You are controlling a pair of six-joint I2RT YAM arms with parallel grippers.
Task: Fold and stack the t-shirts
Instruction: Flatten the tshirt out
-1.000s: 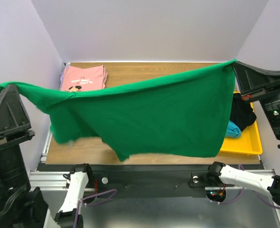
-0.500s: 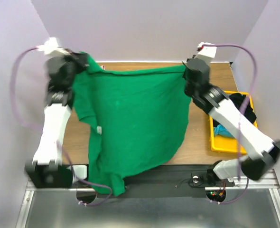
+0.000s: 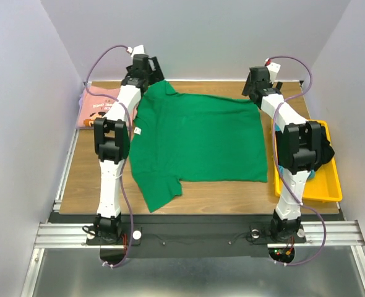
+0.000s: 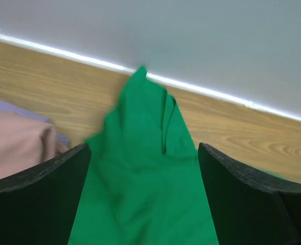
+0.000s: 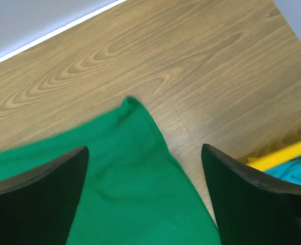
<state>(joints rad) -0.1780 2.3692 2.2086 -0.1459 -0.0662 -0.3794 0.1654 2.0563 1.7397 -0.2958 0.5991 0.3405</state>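
The green t-shirt [image 3: 198, 145] lies spread flat on the wooden table, one sleeve pointing toward the near edge. My left gripper [image 3: 150, 78] hovers over its far left corner, jaws open, and the green cloth [image 4: 145, 173] lies loose below the fingers [image 4: 38, 204]. My right gripper [image 3: 252, 86] is open over the far right corner [image 5: 135, 189], with nothing held. The pink t-shirt [image 3: 98, 109] lies folded at the far left of the table, and its edge [image 4: 13, 145] shows in the left wrist view.
A yellow tray [image 3: 331, 189] stands at the right edge of the table with dark and teal cloth [image 3: 315, 148] in it; its rim [image 5: 288, 153] shows in the right wrist view. The back wall stands just beyond both grippers.
Both grippers held the green shirt stretched in the air. They carried it to the far side, laid it flat on the table, and both opened and let go.
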